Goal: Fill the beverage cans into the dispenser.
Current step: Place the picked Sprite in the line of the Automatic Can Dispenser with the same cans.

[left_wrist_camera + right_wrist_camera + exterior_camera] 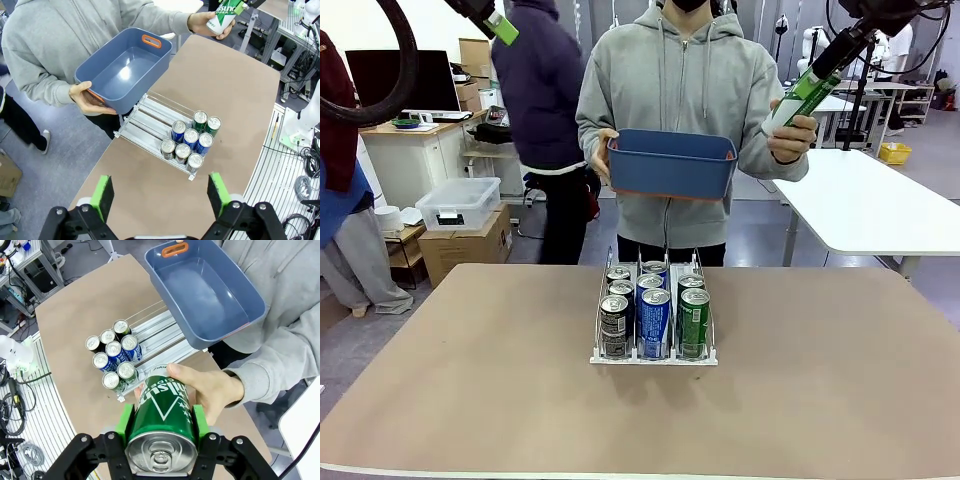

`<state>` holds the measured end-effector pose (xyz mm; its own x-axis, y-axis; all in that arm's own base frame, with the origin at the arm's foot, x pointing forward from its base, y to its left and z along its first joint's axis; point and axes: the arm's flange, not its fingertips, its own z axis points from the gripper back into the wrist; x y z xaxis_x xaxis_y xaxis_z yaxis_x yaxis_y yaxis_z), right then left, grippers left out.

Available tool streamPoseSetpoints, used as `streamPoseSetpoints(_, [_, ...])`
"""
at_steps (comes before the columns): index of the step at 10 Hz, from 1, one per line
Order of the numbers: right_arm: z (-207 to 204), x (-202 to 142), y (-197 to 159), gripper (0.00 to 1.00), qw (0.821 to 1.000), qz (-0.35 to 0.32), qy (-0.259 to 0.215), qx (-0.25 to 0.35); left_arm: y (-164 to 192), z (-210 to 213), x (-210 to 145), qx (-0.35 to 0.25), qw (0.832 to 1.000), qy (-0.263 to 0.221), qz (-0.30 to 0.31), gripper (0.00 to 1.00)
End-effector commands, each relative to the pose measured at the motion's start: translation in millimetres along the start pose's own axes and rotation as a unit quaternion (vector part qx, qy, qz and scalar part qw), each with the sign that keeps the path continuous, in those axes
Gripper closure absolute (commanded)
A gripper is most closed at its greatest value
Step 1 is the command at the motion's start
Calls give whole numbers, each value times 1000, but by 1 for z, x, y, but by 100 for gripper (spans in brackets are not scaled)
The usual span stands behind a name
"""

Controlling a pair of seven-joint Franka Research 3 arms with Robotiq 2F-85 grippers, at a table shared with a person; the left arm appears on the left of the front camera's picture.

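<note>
High at the right, my right gripper (823, 72) is shut on a green beverage can (800, 100); the person's hand (792, 137) also grips that can from below. In the right wrist view the green can (162, 415) sits between my green pads (125, 421), with the hand (212, 390) wrapped over its far end. The dispenser (655, 357) stands mid-table holding several beverage cans: black (614, 318) in the left lane, blue (653, 318) in the middle, green (694, 318) on the right. My left gripper (160, 195) hangs open and empty high at the left.
The person stands at the far edge holding an empty blue bin (670, 163) in the other hand, above the dispenser's back end. Another person stands behind at the left. A white table (880, 205) is at the right.
</note>
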<state>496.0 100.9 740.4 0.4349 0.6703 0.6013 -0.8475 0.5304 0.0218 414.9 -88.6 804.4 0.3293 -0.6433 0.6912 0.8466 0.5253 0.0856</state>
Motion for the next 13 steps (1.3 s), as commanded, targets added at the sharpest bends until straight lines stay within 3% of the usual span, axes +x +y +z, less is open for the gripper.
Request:
streamPoseSetpoints(1, [0,1,1,100,1000,3,0,1,0,1,-4,-7,1000,-2,-3,0])
streamPoseSetpoints(13, [0,1,1,100,1000,3,0,1,0,1,-4,-7,1000,-2,-3,0])
